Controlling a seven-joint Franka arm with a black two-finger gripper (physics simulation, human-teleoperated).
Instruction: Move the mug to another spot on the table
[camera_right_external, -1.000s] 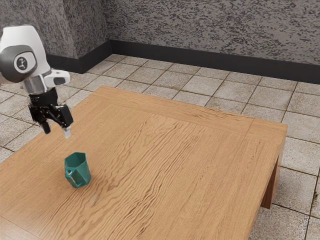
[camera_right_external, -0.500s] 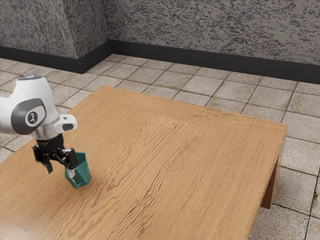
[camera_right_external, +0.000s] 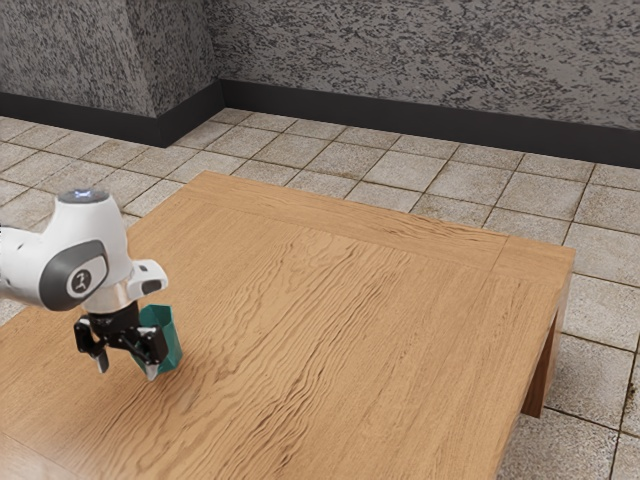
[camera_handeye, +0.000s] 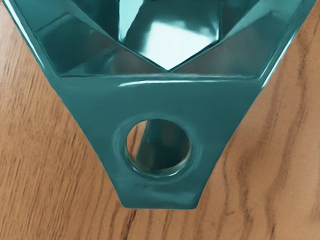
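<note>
The teal faceted mug (camera_right_external: 165, 336) stands upright on the wooden table (camera_right_external: 350, 300) near the exterior view's left edge. My gripper (camera_right_external: 125, 365) has come down right against the mug's near side, and the hand hides part of the mug. Its fingers stand apart, open, on either side of the mug's handle without pinching it. In the wrist view the mug (camera_handeye: 160, 95) lies directly under the hand, its open mouth and the flat handle (camera_handeye: 159, 192) with a round hole showing close up over the table's wood (camera_handeye: 40, 175).
The tabletop stretches bare toward the exterior view's right and far side, ending at the table's edge (camera_right_external: 560, 290). Beyond it are a tiled floor (camera_right_external: 600, 210) and a grey wall with a dark skirting (camera_right_external: 420, 120).
My arm has dropped from above the table and moved toward the near edge, bringing the open gripper down to the mug's handle. The mug has stayed in place.
</note>
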